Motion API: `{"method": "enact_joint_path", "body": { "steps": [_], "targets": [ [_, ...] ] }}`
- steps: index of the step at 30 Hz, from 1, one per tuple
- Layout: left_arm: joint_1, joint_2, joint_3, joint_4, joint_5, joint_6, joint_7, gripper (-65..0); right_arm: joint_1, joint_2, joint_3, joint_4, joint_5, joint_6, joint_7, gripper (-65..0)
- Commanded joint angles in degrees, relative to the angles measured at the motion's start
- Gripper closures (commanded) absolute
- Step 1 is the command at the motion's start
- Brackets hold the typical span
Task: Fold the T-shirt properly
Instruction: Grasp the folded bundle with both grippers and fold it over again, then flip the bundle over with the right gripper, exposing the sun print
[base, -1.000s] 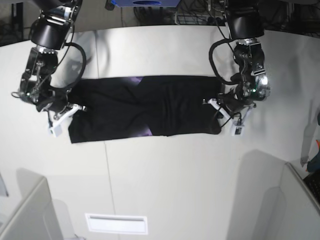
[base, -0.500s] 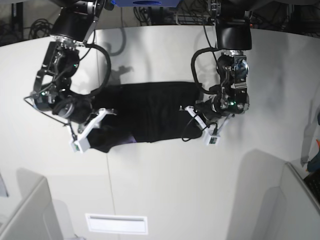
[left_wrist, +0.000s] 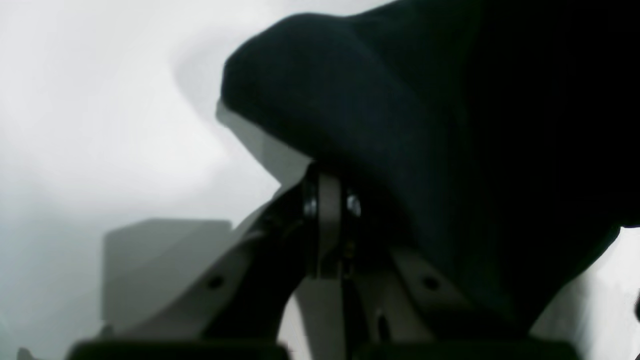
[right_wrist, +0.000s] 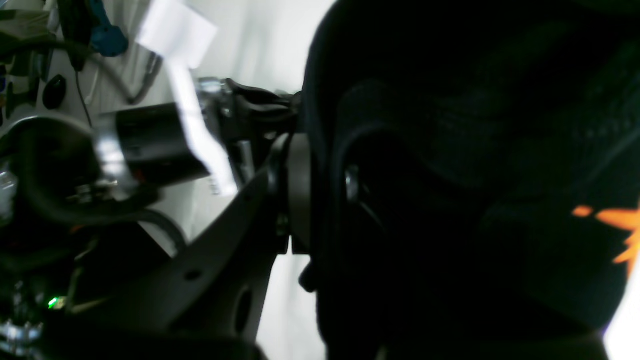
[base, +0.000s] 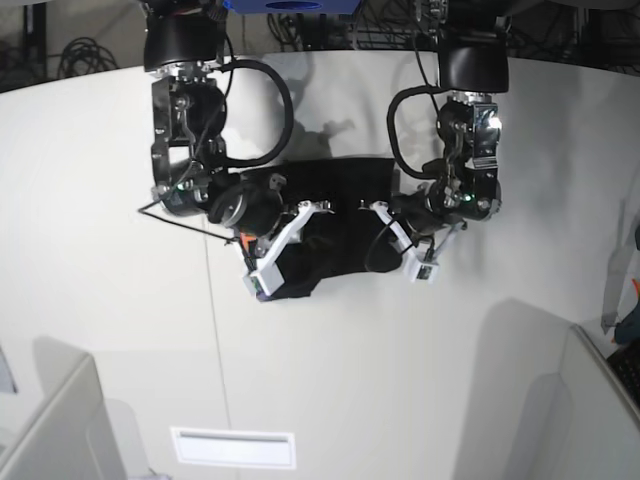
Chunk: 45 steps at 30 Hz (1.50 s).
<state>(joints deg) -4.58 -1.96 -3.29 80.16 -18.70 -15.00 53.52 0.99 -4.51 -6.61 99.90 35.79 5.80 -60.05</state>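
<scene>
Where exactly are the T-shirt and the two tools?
T-shirt (base: 340, 225): base view, bunched black cloth.
Left tool (base: 392, 232): base view, between its tips.
Right tool (base: 290, 232): base view, between its tips.

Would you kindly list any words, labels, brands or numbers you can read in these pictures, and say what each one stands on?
None can be read.
White tag by the right hand: blurred, blank as far as it shows.
T-shirt: only an orange print, no lettering visible.
White tip block at the left hand: any marking is too small to read.
</scene>
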Motion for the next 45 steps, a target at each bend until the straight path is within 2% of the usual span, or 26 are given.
{"method": "enact_joint_path", "body": {
  "steps": [1, 6, 8, 15, 19, 24, 32, 34, 39, 45],
  "targets": [
    [0.5, -0.7, 0.0, 0.4, 3.2, 1.1, 3.7, 0.0, 0.7, -0.4, -1.3, 0.6, 1.6, 0.1, 1.8, 0.0],
    [1.7, -0.9, 0.0, 4.2, 3.3, 1.1, 3.8, 0.0, 0.1, -0.4, -5.3, -0.1, 1.6, -0.9, 5.4, 0.0],
    [2.4, -1.0, 0.0, 4.7, 3.3, 1.1, 3.8, 0.0, 0.3, -0.7, -5.5, -2.2, 1.6, -2.2, 6.3, 0.0],
    [2.8, -1.1, 0.0, 5.0, 3.3, 1.1, 3.9, 0.0, 0.7, -1.7, -5.6, -7.6, 1.6, -2.2, 9.6, 0.0],
    [6.5, -4.6, -0.3, 9.5, 2.8, 1.1, 4.0, 0.0, 0.7, -1.5, -5.6, -8.4, 1.5, -2.5, 11.1, 0.0],
    [14.2, -5.9, -8.8, 17.7, 2.8, 0.7, 4.1, 0.0, 0.7, -1.7, -5.6, -8.4, 1.4, -2.5, 11.1, 0.0],
    [22.6, -9.1, -17.1, 19.3, 2.8, 0.5, 4.0, 0.0, 1.7, -1.9, -5.6, -8.2, 1.5, -2.5, 11.1, 0.0],
    [22.9, -9.1, -18.9, 19.3, 2.8, -0.7, 4.0, 0.0, 2.3, -1.9, -5.6, -8.2, 1.5, -2.5, 11.0, 0.0],
    [22.9, -8.9, -23.5, 18.9, 2.8, -7.3, 4.1, 0.0, 2.3, -2.7, -5.6, -8.4, 1.5, -2.6, 11.1, 0.0],
    [22.9, -8.9, -23.8, 18.9, 2.8, -7.5, 4.1, 0.0, 2.3, -2.7, -5.6, -8.4, 1.5, -2.6, 11.1, 0.0]
  ]
}}
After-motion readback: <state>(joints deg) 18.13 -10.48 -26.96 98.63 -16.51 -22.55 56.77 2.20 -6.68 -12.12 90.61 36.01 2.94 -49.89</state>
